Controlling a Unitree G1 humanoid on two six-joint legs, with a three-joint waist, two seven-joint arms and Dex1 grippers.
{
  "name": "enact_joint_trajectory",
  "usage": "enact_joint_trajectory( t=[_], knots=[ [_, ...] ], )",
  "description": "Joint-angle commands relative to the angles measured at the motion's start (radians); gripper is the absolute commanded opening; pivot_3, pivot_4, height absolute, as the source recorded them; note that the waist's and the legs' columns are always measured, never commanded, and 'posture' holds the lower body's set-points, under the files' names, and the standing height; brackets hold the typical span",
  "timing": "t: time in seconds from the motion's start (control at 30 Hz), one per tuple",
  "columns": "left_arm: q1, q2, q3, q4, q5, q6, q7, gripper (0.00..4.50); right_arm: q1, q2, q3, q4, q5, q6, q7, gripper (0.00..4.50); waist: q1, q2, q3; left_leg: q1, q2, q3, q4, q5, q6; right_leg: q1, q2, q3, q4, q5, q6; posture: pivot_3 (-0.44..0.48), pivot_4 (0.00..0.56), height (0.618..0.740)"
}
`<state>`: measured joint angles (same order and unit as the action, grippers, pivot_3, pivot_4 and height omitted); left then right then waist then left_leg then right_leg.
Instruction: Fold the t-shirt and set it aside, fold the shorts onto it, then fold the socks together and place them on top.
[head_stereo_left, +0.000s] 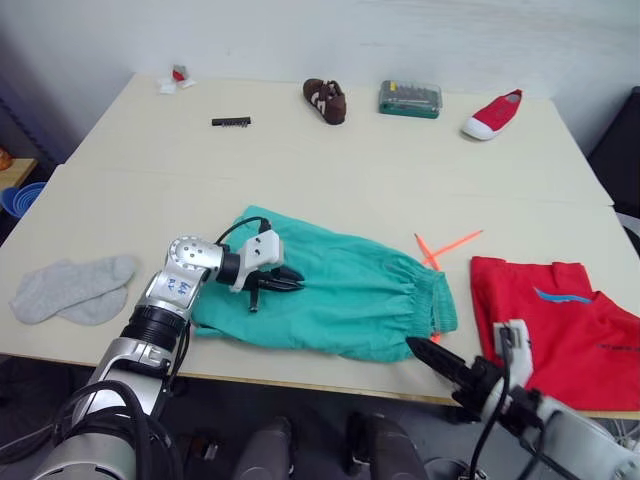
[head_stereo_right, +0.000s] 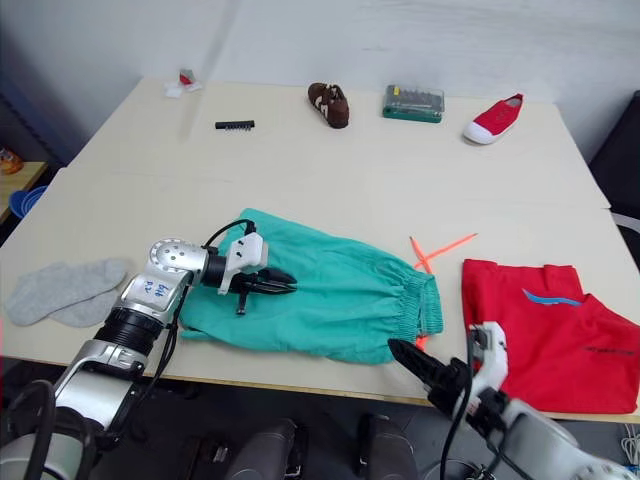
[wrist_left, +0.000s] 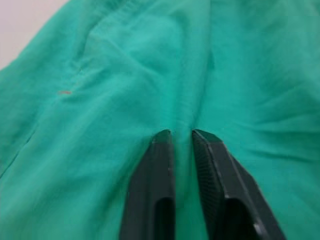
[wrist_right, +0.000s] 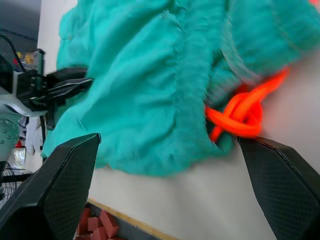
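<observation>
Two grippers are at the teal shorts (head_stereo_left: 335, 290), which lie spread flat near the front edge of the table (head_stereo_left: 330, 180), waistband toward the robot's right, orange drawstring (head_stereo_left: 440, 248) trailing onto bare tabletop. Left gripper (head_stereo_left: 290, 280) rests near the middle of the shorts, fingers nearly together with only a thin gap and a ridge of fabric just ahead of the tips; I judge a pinch being set for the fold, though I cannot tell whether cloth is caught. Right gripper (head_stereo_right: 405, 355) sits at the table's front edge below the waistband, fingers spread wide, holding nothing, probably lined up on the waistband corner.

Red t-shirt (head_stereo_left: 560, 325): one, already folded and lying at the robot's right, just beside the shorts but apart, so the stack's base looks ready. Grey socks (head_stereo_left: 70, 290): two, overlapping, untouched at the left, well apart.

Back edge count: one brown shoe (head_stereo_left: 325, 100), one red shoe (head_stereo_left: 492, 114), one green bit case (head_stereo_left: 410, 99), one black bit strip (head_stereo_left: 231, 122).
</observation>
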<state>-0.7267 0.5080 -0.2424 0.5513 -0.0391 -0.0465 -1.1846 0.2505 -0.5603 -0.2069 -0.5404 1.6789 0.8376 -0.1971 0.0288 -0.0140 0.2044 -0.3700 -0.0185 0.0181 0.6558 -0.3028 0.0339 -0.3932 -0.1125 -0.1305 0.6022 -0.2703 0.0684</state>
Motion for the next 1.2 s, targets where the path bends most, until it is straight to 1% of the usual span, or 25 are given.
enact_joint_trajectory(
  t=[0.03, 0.13, 0.23, 0.33, 0.37, 0.4, 0.43, 0.5, 0.6, 0.63, 0.77, 0.83, 0.9, 0.93, 1.0, 1.1, 1.2],
  knots=[
    [0.000, -0.003, -0.020, 0.029, 0.053, -0.048, 0.035, 0.03, -0.076, 0.012, 0.077, 0.096, -0.072, 0.016, -0.043, 4.50, -0.002, 0.001, 0.000, 0.000, 0.000, 0.000, 0.000, 0.000, 0.000, 0.001, 0.000, 0.000, -0.002, 0.000, 0.000, 0.000, 0.150, 0.740],
    [0.006, -0.001, -0.014, 0.035, 0.055, -0.048, 0.045, 0.03, -0.177, 0.042, 0.113, 0.173, -0.120, 0.014, -0.058, 4.50, -0.005, -0.001, -0.002, 0.000, 0.002, 0.001, 0.000, 0.001, -0.001, 0.002, 0.000, 0.000, -0.004, 0.002, 0.001, 0.000, 0.150, 0.740],
    [0.014, 0.005, -0.010, 0.032, 0.056, -0.043, 0.050, 0.00, -0.237, 0.061, 0.118, 0.178, -0.127, 0.017, -0.032, 3.95, -0.005, -0.001, -0.002, -0.001, 0.003, 0.004, 0.000, 0.002, -0.002, 0.002, 0.000, 0.001, -0.008, 0.006, 0.000, 0.000, 0.150, 0.740],
    [0.018, 0.012, -0.007, 0.032, 0.058, -0.041, 0.055, 0.00, -0.274, 0.048, 0.108, 0.132, -0.134, 0.028, 0.022, 2.96, -0.005, 0.000, -0.002, -0.002, 0.003, 0.006, 0.000, 0.002, -0.002, 0.001, 0.000, 0.002, -0.009, 0.008, -0.001, 0.000, 0.150, 0.740],
    [0.020, 0.013, -0.006, 0.032, 0.059, -0.039, 0.058, 0.00, -0.288, 0.038, 0.104, 0.113, -0.142, 0.031, 0.047, 2.54, -0.005, 0.001, -0.001, -0.003, 0.003, 0.006, 0.000, 0.003, 0.001, 0.000, 0.000, 0.002, -0.009, 0.008, -0.001, 0.000, 0.150, 0.740],
    [0.022, 0.014, -0.005, 0.034, 0.061, -0.037, 0.064, 0.00, -0.308, 0.022, 0.104, 0.092, -0.161, 0.035, 0.082, 2.26, -0.005, 0.002, -0.001, -0.003, 0.003, 0.007, 0.000, 0.005, 0.003, -0.001, 0.000, 0.003, -0.009, 0.008, -0.001, 0.000, 0.150, 0.740],
    [0.023, 0.014, -0.004, 0.037, 0.064, -0.038, 0.070, 0.00, -0.332, 0.001, 0.111, 0.072, -0.186, 0.043, 0.123, 1.84, -0.005, 0.004, 0.000, -0.004, 0.003, 0.008, 0.000, 0.005, 0.003, -0.002, 0.000, 0.003, -0.009, 0.008, -0.001, 0.000, 0.150, 0.740],
    [0.024, 0.016, -0.003, 0.043, 0.071, -0.039, 0.082, 0.00, -0.393, -0.041, 0.135, 0.031, -0.242, 0.055, 0.229, 1.18, -0.004, 0.005, -0.001, -0.005, 0.003, 0.009, -0.001, 0.005, 0.004, -0.004, 0.000, 0.004, -0.009, 0.009, -0.001, 0.000, 0.150, 0.740],
    [0.023, 0.015, -0.001, 0.055, 0.076, -0.046, 0.100, 0.00, -0.530, -0.068, 0.194, 0.021, -0.285, 0.090, 0.354, 0.18, -0.005, 0.005, -0.001, -0.005, 0.004, 0.010, -0.001, 0.004, 0.004, -0.005, 0.000, 0.004, -0.008, 0.010, -0.001, 0.000, 0.150, 0.740],
    [0.022, 0.014, -0.001, 0.062, 0.078, -0.048, 0.107, 0.00, -0.583, -0.070, 0.226, 0.030, -0.316, 0.102, 0.395, 0.04, -0.004, 0.005, -0.001, -0.005, 0.004, 0.010, -0.001, 0.004, 0.004, -0.005, 0.000, 0.004, -0.008, 0.010, -0.001, 0.000, 0.150, 0.740],
    [0.016, 0.007, 0.002, 0.084, 0.078, -0.050, 0.131, 0.00, -0.769, -0.024, 0.373, 0.128, -0.497, 0.108, 0.524, 0.04, -0.005, 0.005, -0.001, -0.005, 0.004, 0.011, -0.001, 0.004, 0.004, -0.005, 0.000, 0.004, -0.008, 0.010, -0.002, 0.000, 0.150, 0.740],
    [0.021, 0.005, 0.009, 0.077, 0.071, -0.039, 0.141, 0.00, -0.853, -0.003, 0.484, 0.184, -0.646, 0.072, 0.612, 0.04, -0.005, 0.005, -0.001, -0.005, 0.004, 0.012, -0.001, 0.004, 0.004, -0.005, 0.000, 0.004, -0.008, 0.011, -0.002, 0.000, 0.150, 0.740],
    [0.033, 0.003, 0.019, 0.057, 0.064, -0.018, 0.157, 0.00, -0.950, 0.034, 0.621, 0.265, -0.826, 0.003, 0.704, 0.04, -0.006, 0.005, -0.001, -0.005, 0.004, 0.013, 0.000, 0.004, 0.004, -0.007, 0.000, 0.005, -0.008, 0.011, -0.003, 0.000, 0.150, 0.740],
    [0.038, 0.001, 0.023, 0.049, 0.062, -0.011, 0.165, 0.00, -0.984, 0.052, 0.666, 0.301, -0.891, -0.026, 0.737, 0.04, -0.007, 0.005, -0.001, -0.006, 0.004, 0.014, -0.001, 0.004, 0.004, -0.008, 0.000, 0.005, -0.007, 0.011, -0.003, 0.000, 0.150, 0.740],
    [0.064, 0.002, 0.042, 0.011, 0.060, 0.028, 0.200, 0.00, -1.041, 0.123, 0.704, 0.399, -0.977, -0.074, 0.773, 0.04, -0.007, 0.005, -0.001, -0.007, 0.004, 0.017, 0.000, 0.005, 0.005, -0.013, 0.000, 0.009, -0.003, 0.012, -0.003, 0.000, 0.150, 0.740],
    [0.116, 0.008, 0.100, -0.081, 0.020, 0.117, 0.248, 0.00, -1.079, 0.200, 0.704, 0.489, -1.039, -0.101, 0.830, 0.04, -0.009, 0.005, -0.001, -0.009, 0.004, 0.019, 0.000, 0.005, 0.004, -0.018, 0.000, 0.011, 0.004, 0.012, -0.003, 0.000, 0.150, 0.740],
    [0.170, 0.038, 0.178, -0.221, -0.056, 0.247, 0.262, 0.00, -1.093, 0.245, 0.682, 0.533, -1.083, -0.111, 0.870, 0.80, -0.016, 0.005, -0.001, -0.012, 0.004, 0.019, 0.003, 0.006, 0.003, -0.019, 0.000, 0.011, 0.007, 0.012, -0.003, 0.000, 0.150, 0.740]
  ],
)
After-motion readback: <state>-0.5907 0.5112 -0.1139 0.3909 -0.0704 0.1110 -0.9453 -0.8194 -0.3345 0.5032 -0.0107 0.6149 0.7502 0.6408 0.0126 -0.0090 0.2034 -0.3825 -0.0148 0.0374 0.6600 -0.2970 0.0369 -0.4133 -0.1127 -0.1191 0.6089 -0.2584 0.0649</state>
